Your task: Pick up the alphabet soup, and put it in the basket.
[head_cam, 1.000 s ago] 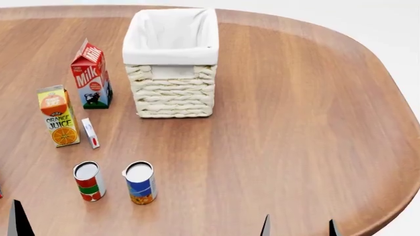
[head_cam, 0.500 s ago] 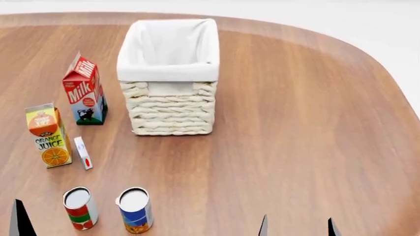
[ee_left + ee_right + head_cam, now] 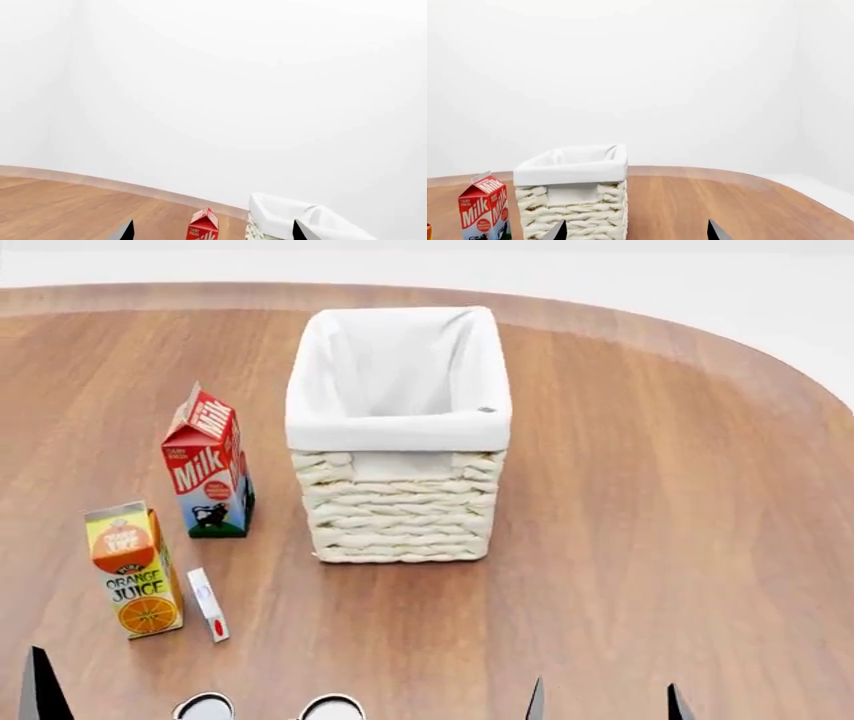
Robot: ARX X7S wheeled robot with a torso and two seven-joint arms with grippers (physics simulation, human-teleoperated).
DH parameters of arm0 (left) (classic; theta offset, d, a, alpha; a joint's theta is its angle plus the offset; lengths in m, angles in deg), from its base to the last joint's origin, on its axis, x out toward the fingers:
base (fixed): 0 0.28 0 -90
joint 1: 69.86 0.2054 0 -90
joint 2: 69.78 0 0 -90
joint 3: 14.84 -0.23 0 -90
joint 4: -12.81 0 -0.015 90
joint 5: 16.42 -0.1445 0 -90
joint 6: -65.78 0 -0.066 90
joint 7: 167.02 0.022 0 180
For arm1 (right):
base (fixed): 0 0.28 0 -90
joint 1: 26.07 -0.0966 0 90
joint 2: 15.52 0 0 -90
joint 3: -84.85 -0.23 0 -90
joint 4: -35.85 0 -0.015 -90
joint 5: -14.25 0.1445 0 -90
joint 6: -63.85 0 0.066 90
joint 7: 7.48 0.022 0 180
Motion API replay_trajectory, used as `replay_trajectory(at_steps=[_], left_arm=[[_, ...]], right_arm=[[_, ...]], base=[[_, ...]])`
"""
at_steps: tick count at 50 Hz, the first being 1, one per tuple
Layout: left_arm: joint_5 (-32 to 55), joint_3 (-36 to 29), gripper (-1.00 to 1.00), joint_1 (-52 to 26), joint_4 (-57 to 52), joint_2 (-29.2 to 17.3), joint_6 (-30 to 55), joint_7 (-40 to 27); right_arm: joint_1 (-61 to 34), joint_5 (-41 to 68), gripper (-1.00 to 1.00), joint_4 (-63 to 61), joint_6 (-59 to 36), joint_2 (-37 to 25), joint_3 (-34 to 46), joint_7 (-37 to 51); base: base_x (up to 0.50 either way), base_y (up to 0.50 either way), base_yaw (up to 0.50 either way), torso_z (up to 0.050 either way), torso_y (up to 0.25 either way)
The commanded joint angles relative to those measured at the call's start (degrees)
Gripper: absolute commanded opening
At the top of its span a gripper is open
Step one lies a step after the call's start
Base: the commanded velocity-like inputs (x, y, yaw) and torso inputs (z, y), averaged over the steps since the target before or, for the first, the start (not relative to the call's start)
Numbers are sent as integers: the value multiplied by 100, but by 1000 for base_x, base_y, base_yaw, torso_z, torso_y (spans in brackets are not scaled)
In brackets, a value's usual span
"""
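Soup can under my nose, both grippers empty

The wooden surface [image 3: 667,540] carries the basket [image 3: 400,440] toward its far edge, near the middle. The milk carton [image 3: 210,465] is just beside the basket on the left, and the orange juice carton [image 3: 134,570] stands nearer me. Two cans [image 3: 203,707] [image 3: 331,707] stand upright at the near edge. Only their lids show, so I cannot tell which is the alphabet soup. My left gripper [image 3: 212,234] and right gripper [image 3: 607,708] are both spread and hold nothing. The cans lie between them, with their long axes vertical, and the basket is straight beyond. I judge the left-hand can closer to my left gripper, while the right-hand can sits about midway.
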Motion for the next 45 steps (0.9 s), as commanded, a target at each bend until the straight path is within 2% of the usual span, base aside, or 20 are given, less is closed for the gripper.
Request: replay_trajectory(at_steps=[1,45], left_arm=[[16,-14,100,-24,42,-26,-39,-13],[2,-86,100,-20,-4,-103,-68,-146]], right_arm=[[-11,92,100,2,13,-22,22,-9],[-42,229,100,29,41,-113,109,28]], base=[[254,305,0,0,0],[250,8,0,0,0]])
